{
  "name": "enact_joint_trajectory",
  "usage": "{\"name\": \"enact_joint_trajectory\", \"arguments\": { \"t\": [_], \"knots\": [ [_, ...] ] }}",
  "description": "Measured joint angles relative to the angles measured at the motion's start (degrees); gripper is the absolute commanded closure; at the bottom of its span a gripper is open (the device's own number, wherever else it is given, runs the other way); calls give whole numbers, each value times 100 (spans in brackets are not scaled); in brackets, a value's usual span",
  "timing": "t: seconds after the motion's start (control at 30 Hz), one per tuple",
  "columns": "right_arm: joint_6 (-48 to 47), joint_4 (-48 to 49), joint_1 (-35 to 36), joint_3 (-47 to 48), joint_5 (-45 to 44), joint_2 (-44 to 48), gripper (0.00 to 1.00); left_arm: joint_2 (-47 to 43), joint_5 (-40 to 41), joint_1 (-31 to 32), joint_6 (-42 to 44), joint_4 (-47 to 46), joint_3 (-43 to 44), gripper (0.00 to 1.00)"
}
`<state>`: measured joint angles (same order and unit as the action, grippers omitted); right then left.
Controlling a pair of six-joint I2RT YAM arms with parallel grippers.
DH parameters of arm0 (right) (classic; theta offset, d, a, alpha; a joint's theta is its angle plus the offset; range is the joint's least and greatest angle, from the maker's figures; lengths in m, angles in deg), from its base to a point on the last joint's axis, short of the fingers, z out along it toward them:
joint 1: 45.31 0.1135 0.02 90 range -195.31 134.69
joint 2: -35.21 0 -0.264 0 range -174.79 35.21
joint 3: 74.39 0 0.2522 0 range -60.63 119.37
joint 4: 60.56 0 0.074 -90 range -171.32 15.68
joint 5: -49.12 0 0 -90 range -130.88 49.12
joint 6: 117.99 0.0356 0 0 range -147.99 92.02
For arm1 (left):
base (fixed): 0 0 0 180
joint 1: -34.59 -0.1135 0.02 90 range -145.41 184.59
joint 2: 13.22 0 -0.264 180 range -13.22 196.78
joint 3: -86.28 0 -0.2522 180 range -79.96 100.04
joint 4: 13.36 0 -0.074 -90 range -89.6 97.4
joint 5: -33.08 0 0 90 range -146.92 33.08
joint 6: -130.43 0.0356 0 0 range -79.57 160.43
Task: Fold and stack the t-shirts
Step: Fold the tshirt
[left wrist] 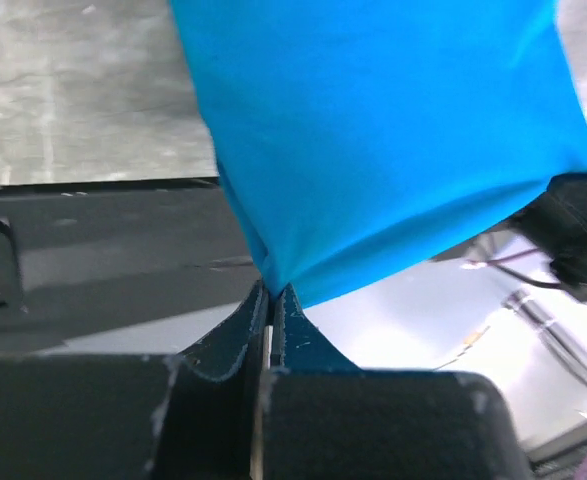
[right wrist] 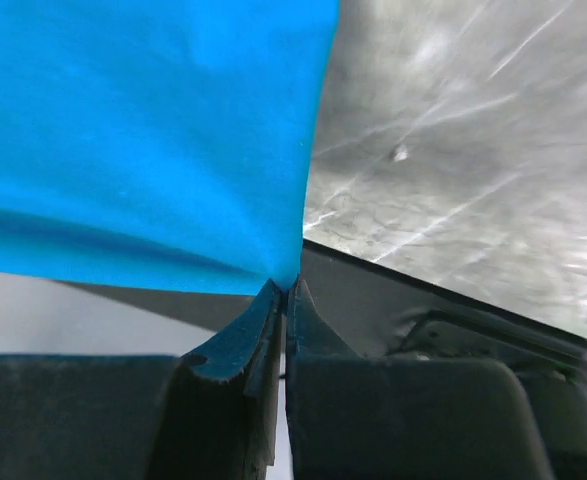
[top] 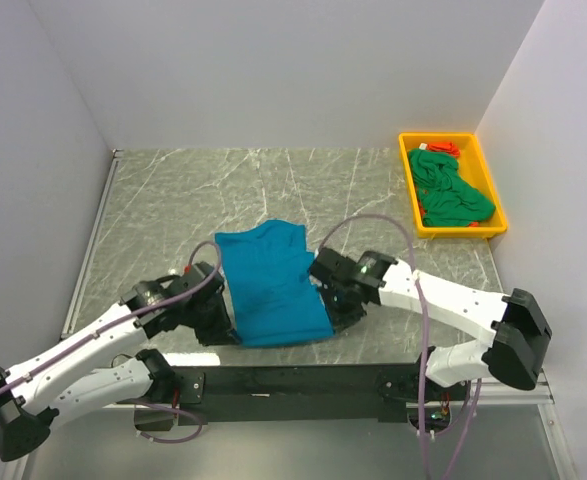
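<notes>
A teal-blue t-shirt [top: 271, 283] runs in a broad panel from the middle of the marble table [top: 173, 200] toward the near edge, its near end held up by both grippers. My left gripper [top: 225, 330] is shut on its near left corner; in the left wrist view the cloth [left wrist: 393, 140] runs down into the pinched tips of that left gripper [left wrist: 275, 292]. My right gripper [top: 328, 312] is shut on the near right corner, and the right wrist view shows the blue cloth [right wrist: 143, 130] pulled taut into the right gripper [right wrist: 286, 285]. A green t-shirt [top: 451, 193] and a small red-orange piece [top: 447, 150] lie in the yellow bin [top: 406, 165].
The yellow bin stands at the far right, close to the right wall. White walls close in the table on the left, back and right. A black rail [top: 293, 380] runs along the near edge under both grippers.
</notes>
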<state>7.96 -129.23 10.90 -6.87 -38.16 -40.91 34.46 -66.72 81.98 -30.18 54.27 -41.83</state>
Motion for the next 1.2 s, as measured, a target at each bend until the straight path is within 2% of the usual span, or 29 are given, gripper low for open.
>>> {"name": "enact_joint_trajectory", "arguments": {
  "t": [0.13,0.23,0.43,0.73,0.93,1.2],
  "knots": [
    [-343,-645,-407,1165,-299,-140,100,562,131,-195,157,310,946,99],
    [-623,-890,-787,1952,-481,-398,100,1097,267,-570,428,295,1392,99],
    [-1145,-1082,-1150,3333,-577,-1294,100,1486,365,-1598,1025,175,1735,99],
    [-1705,-1209,-1331,5077,-581,-2667,100,1823,365,-2461,1644,-149,1840,99],
    [-1902,-1150,-1530,5757,-483,-3412,100,2326,358,-3003,2011,-538,1950,99],
    [-1978,-616,-1825,6000,-398,-4140,100,3397,341,-3493,2437,-1309,2221,99]
  ]
}}
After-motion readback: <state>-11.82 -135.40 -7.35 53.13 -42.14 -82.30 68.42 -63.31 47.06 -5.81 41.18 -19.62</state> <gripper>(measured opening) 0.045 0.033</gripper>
